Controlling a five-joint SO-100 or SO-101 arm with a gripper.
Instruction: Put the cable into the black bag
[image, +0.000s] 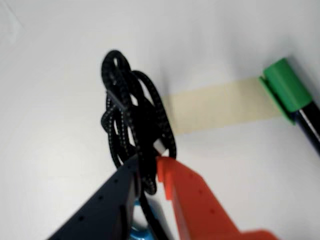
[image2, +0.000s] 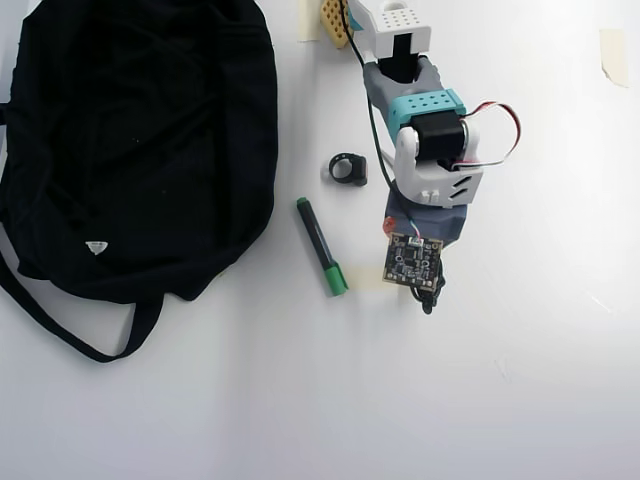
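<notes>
End effector (image: 150, 172) clamped on the cable (image: 135, 115); black bag (image2: 140, 130) well apart — white label (image2: 96, 247) unreadable

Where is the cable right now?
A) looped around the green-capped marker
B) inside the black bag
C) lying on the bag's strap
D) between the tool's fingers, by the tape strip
D: the wrist view shows the cable pinched in the tool, left of the tape strip, away from the bag.
</notes>
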